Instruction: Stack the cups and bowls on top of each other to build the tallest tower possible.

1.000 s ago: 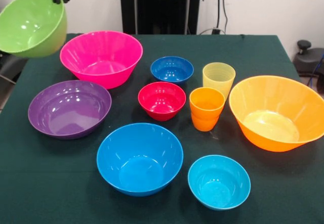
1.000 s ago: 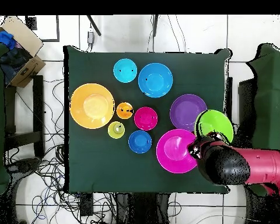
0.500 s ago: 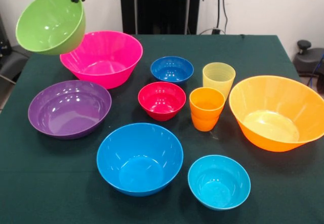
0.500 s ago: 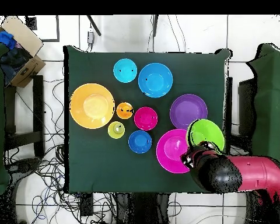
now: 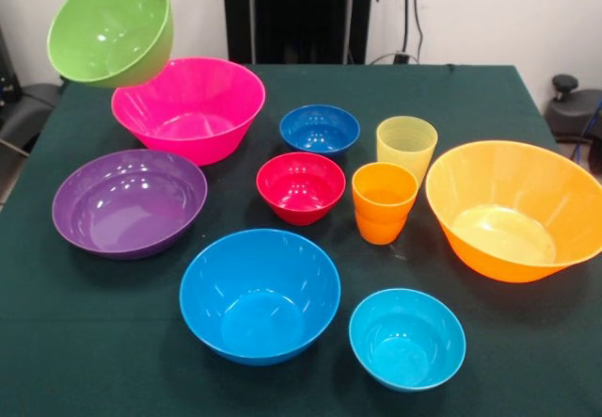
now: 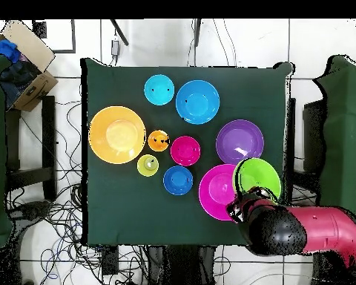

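The table (image 5: pixel 451 88) is covered by a dark green cloth that reaches all its edges. Behind it in the front view stands a pale, plain wall (image 5: pixel 470 12), with a black upright column (image 5: pixel 299 12) at the centre and dark cables (image 5: pixel 412 17) hanging down beside it. A black knobbed fixture (image 5: pixel 564 88) sits off the table's corner. In the overhead view, the floor (image 6: pixel 240 41) is light tile with dark grout lines. Loose cables (image 6: pixel 55 215) lie tangled across it on one side of the table. An open cardboard box (image 6: pixel 21 63) holding dark and blue items stands near one corner. Dark green panels (image 6: pixel 348 126) flank the table on both sides. Lighting is even.
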Controlling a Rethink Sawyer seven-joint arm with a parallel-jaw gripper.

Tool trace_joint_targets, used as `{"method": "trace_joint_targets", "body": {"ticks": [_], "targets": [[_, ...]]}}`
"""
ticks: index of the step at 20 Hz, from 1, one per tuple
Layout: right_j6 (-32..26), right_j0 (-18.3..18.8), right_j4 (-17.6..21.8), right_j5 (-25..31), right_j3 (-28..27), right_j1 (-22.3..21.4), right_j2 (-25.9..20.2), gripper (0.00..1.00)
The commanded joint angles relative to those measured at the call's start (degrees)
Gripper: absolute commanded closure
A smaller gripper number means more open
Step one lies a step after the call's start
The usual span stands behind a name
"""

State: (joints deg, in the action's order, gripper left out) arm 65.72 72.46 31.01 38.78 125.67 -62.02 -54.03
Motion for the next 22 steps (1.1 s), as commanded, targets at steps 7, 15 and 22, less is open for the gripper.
{"method": "trace_joint_targets", "body": {"ticks": [7, 15, 22], "targets": [[-4.5, 0.12, -1.86, -0.65, 7.38, -2.62, -6.66, 1.0], [-3.23, 1.02, -2.4, -1.97, 9.53, -4.02, -8.91, 1.0], [-2.72, 1.29, -1.53, -2.72, 10.13, -3.74, -9.54, 1.0]]}}
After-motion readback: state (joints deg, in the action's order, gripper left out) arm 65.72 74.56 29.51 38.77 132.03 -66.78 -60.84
